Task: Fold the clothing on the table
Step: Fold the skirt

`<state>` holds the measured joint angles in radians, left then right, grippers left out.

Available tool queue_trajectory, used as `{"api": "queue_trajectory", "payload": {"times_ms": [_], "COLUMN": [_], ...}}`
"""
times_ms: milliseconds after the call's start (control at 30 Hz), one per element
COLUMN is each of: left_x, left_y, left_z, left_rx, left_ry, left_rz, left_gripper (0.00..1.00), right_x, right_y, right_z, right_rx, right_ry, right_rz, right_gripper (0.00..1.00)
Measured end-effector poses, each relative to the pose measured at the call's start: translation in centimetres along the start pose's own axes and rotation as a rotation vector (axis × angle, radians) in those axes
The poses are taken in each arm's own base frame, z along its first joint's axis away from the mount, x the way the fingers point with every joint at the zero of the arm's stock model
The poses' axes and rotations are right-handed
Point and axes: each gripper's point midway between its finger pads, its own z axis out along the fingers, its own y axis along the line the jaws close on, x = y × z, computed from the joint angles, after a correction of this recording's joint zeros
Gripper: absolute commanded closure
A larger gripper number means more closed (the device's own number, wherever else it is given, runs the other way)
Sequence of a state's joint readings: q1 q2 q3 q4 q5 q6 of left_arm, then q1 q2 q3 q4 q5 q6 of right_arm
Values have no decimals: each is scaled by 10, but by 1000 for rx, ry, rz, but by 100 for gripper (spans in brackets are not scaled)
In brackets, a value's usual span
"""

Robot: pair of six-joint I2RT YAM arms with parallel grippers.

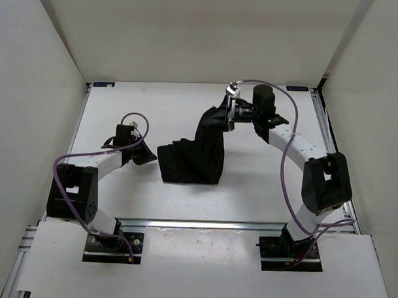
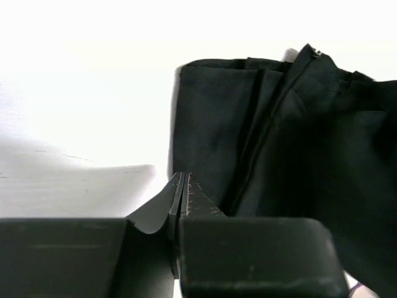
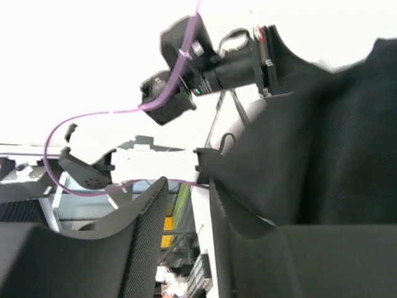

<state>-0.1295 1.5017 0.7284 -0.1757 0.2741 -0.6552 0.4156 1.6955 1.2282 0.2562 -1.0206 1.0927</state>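
1. While the left gripper (image 1: pixel 145 155) sits low over the table (image 1: pixel 155 105) on the left, its fingers (image 2: pixel 198 203) are pressed together. Their tips sit right at the left edge of the clothing (image 1: pixel 192 158). Whether a sliver of fabric is caught between them cannot be told.
2. From the left wrist, the black garment spreads flat beyond the fingertips, with long creases running away from them.
3. At the middle of the table the clothing lies bunched. Its broad lower part rests on the white surface, and a narrower part rises toward the back right.
4. At the top of that raised part is the right gripper (image 1: pixel 228 115). Its jaws stand apart with a clear gap between them. From the right wrist, the fabric drapes against one finger, and nothing fills the gap.
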Motion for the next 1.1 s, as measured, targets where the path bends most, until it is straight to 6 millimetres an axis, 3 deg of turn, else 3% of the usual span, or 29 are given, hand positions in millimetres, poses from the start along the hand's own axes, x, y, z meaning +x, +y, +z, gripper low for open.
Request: {"api": "queue_trajectory", "payload": {"times_ms": [100,200,367,433,500,567,700,800,900,1100], "left_x": [-1,11,28,26,23,22,29,27,11,-65], "left_y": [-3,-2,8,13,18,22,19,-1,-34,-129], "left_z": [0,3,5,4,3,2,2,0,-6,-7], "left_rx": [13,15,-5,-13,-21,-27,5,97,215,427], "left_ry": [-8,11,47,43,35,30,51,69,69,18], "left_rz": [-4,0,-12,-22,-37,-48,-78,-127,-156,-3], "left_gripper": [91,91,91,91,91,91,91,86,71,49], "right_x": [-17,-18,6,12,4,-18,-57,-62,-45,35], "right_y": [21,25,-6,-24,-40,-52,-78,-96,-115,-159], "right_z": [2,27,70,74,68,54,8,-24,-38,-58], "right_rx": [-20,-40,-45,9,107,228,516,717,858,1012], "right_ry": [0,61,206,224,189,116,-14,-39,5,181], "right_rz": [-69,-96,-37,-3,7,-30,-109,-123,-127,-34], "right_gripper": [63,66,74,65,62,59,58,57,57,58]}}
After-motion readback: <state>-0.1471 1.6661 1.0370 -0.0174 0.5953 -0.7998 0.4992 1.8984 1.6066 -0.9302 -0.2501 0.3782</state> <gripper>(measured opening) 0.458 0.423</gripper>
